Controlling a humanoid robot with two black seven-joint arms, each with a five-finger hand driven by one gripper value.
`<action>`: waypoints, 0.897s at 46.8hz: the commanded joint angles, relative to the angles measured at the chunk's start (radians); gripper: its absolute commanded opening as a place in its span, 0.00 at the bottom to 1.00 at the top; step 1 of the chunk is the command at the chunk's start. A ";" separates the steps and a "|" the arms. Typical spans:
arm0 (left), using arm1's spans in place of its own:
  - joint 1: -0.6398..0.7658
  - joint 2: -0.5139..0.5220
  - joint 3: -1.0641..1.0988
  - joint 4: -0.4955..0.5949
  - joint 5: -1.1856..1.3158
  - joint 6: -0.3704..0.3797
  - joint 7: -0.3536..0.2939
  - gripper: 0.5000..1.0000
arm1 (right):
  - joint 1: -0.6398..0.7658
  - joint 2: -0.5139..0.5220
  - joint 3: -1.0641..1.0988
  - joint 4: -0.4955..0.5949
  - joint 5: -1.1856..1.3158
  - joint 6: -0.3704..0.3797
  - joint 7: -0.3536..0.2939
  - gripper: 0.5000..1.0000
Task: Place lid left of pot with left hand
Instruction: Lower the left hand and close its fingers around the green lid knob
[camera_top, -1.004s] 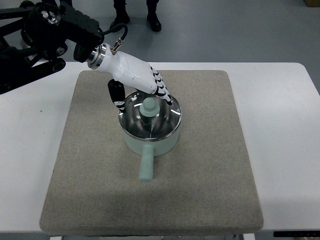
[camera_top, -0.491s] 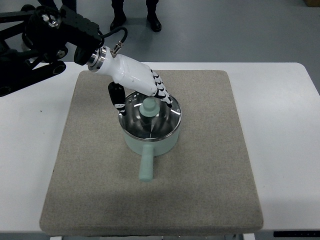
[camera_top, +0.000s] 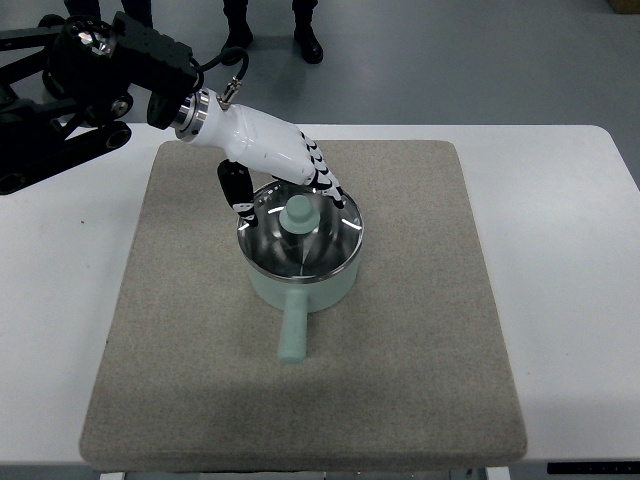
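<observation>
Left hand (camera_top: 283, 168) — mine — hangs over the lid (camera_top: 299, 230), fingers (camera_top: 325, 182) loosely spread, holding nothing; lid sits on the pot (camera_top: 300, 284) (grey mat (camera_top: 420, 330) beneath).

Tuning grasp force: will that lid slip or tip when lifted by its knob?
The lid looks like glass edged with polished metal, so probably slick at the rim. Its rounded knob sits central, so it should hang level. The left hand has fingers spread over the far rim, so it may tilt if lifted there.
</observation>
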 joint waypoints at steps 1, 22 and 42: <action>0.008 -0.005 0.000 0.007 0.000 0.000 0.000 0.80 | 0.000 0.000 0.001 0.000 0.000 0.000 0.000 0.85; 0.011 -0.013 -0.046 0.019 -0.001 0.002 0.000 0.85 | 0.000 0.000 0.000 0.000 0.000 0.000 0.000 0.85; -0.003 -0.011 -0.044 0.010 0.000 -0.008 0.000 0.86 | 0.000 0.000 0.000 0.000 0.000 0.000 0.000 0.85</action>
